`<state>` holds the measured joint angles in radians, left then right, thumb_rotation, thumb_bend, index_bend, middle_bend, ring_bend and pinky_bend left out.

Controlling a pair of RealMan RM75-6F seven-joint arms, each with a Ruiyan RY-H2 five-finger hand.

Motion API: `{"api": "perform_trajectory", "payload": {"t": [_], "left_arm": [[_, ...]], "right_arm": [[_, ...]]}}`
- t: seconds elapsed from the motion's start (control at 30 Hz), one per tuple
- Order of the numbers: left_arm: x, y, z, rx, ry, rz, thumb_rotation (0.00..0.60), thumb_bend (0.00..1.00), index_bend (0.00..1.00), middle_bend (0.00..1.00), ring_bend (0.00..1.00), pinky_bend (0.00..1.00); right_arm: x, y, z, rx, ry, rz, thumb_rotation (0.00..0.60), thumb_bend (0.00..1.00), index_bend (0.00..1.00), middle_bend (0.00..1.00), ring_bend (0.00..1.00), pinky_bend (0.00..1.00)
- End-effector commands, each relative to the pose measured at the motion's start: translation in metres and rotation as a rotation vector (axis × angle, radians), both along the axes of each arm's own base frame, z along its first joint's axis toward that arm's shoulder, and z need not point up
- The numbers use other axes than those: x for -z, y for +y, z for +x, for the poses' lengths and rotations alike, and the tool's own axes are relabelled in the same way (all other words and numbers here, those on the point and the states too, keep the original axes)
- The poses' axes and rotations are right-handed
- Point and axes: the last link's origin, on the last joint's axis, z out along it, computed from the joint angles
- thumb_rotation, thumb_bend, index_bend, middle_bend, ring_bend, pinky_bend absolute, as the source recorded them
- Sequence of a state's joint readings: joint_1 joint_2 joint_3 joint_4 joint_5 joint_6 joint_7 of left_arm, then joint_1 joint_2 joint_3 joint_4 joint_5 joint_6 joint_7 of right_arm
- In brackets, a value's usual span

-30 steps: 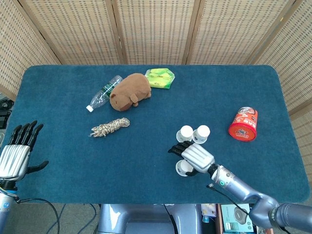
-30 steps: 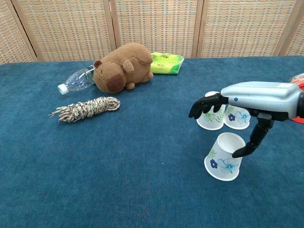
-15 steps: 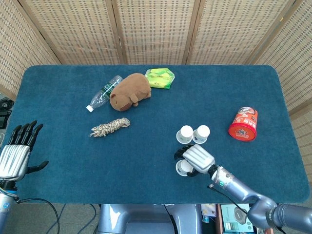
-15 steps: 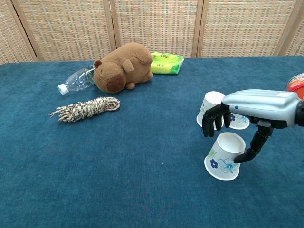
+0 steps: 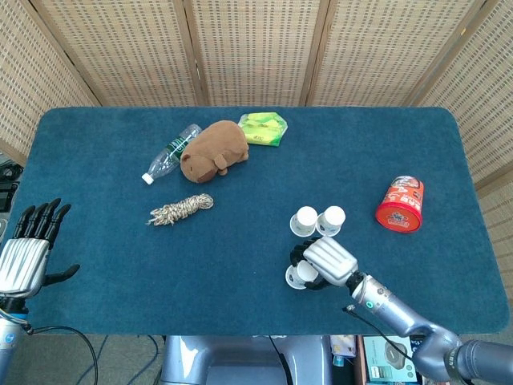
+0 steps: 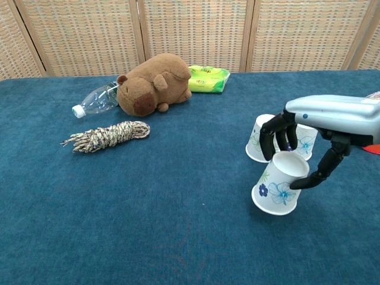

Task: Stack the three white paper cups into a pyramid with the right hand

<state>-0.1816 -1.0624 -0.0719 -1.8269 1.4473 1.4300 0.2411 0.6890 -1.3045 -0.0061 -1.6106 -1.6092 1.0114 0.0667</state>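
Two white paper cups with blue flowers stand upside down side by side, the left cup [image 6: 259,140] [image 5: 304,220] and the right cup [image 6: 304,141] [image 5: 330,220]. A third cup [image 6: 278,184] [image 5: 301,275] is tilted and lifted a little off the blue cloth, just in front of them. My right hand [image 6: 323,127] [image 5: 327,261] grips this third cup from above, fingers on its far side and thumb on its right. My left hand [image 5: 28,249] rests open at the table's left front edge, seen only in the head view.
A red can [image 5: 401,204] lies right of the cups. Further left are a rope bundle [image 6: 107,136], a brown plush animal [image 6: 153,84], a clear plastic bottle [image 6: 95,98] and a green packet [image 6: 208,78]. Wicker screens stand behind the table.
My right hand closed its fingers on the third cup, then tipped and raised it slightly off the cloth.
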Motion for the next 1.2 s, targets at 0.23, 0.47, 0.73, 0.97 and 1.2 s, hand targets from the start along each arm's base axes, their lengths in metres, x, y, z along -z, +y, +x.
{"api": "perform_trajectory", "payload": {"t": [0.23, 0.47, 0.73, 0.97, 1.2], "left_arm": [[-0.001, -0.002, 0.003, 0.012, 0.001, 0.005, 0.600, 0.14, 0.00, 0.00, 0.00, 0.00], [-0.002, -0.003, 0.003, 0.012, 0.000, 0.010, 0.600, 0.14, 0.00, 0.00, 0.00, 0.00], [0.000, -0.001, 0.002, 0.001, 0.006, 0.006, 0.600, 0.14, 0.00, 0.00, 0.00, 0.00], [0.001, 0.000, 0.001, -0.003, 0.008, 0.004, 0.600, 0.14, 0.00, 0.00, 0.00, 0.00], [-0.002, 0.000, 0.000, -0.005, 0.002, 0.009, 0.600, 0.14, 0.00, 0.00, 0.00, 0.00]], "right_arm": [[-0.078, -0.046, 0.034, 0.109, -0.143, -0.197, 0.600, 0.36, 0.50, 0.57, 0.49, 0.51], [-0.081, -0.068, 0.036, 0.197, -0.077, -0.220, 0.600, 0.37, 0.50, 0.57, 0.49, 0.51], [-0.063, -0.081, 0.036, 0.216, -0.011, -0.206, 0.600, 0.37, 0.50, 0.57, 0.49, 0.51], [-0.050, -0.090, 0.042, 0.187, 0.078, -0.238, 0.600, 0.37, 0.50, 0.57, 0.49, 0.51], [-0.046, -0.093, 0.044, 0.148, 0.170, -0.265, 0.600, 0.37, 0.50, 0.57, 0.49, 0.51]]}}
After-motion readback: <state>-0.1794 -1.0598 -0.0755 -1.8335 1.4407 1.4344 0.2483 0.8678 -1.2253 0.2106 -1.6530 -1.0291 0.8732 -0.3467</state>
